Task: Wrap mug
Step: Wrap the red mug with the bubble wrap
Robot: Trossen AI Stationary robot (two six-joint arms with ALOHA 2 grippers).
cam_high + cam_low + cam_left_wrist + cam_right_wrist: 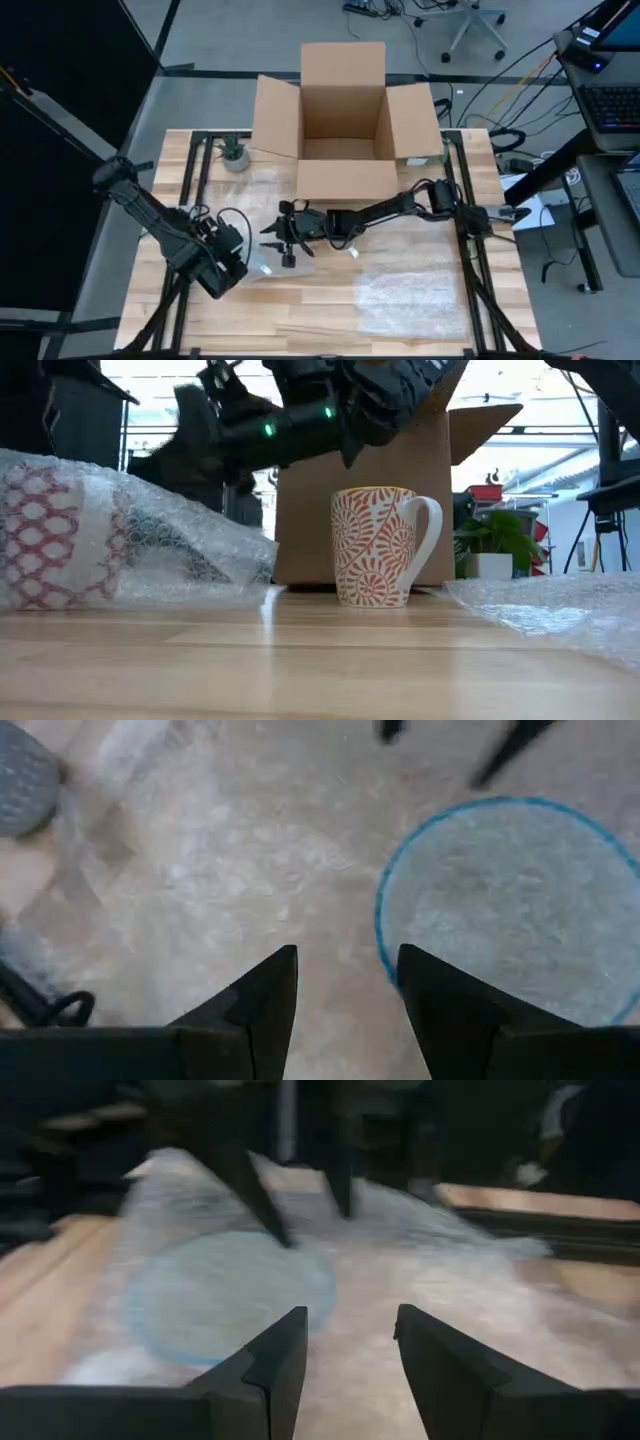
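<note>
A mug with a blue rim (510, 910) (230, 1305) lies under a sheet of clear bubble wrap (272, 262) at the table's left middle. My left gripper (345, 960) (252, 260) is open over the wrap, its fingers just beside the rim. My right gripper (350, 1320) (282, 236) reaches in from the right, open and a little above the same sheet, facing the left gripper. In the low view an orange-swirl mug (378, 546) stands upright on the wood. A red-patterned mug (55, 540) lies inside bubble wrap. My left gripper points down at the bubble wrap (250, 890) next to the mug's rim. Whether its fingertips (283, 1238) touch the sheet, I cannot tell. Nothing is between the fingers.
An open cardboard box (345, 120) stands at the far middle of the table. A small potted plant (233, 152) is at the far left, with more bubble wrap (255, 178) beside it. A further sheet (405, 300) lies near the front right. Black frame rails (462, 200) run along both sides.
</note>
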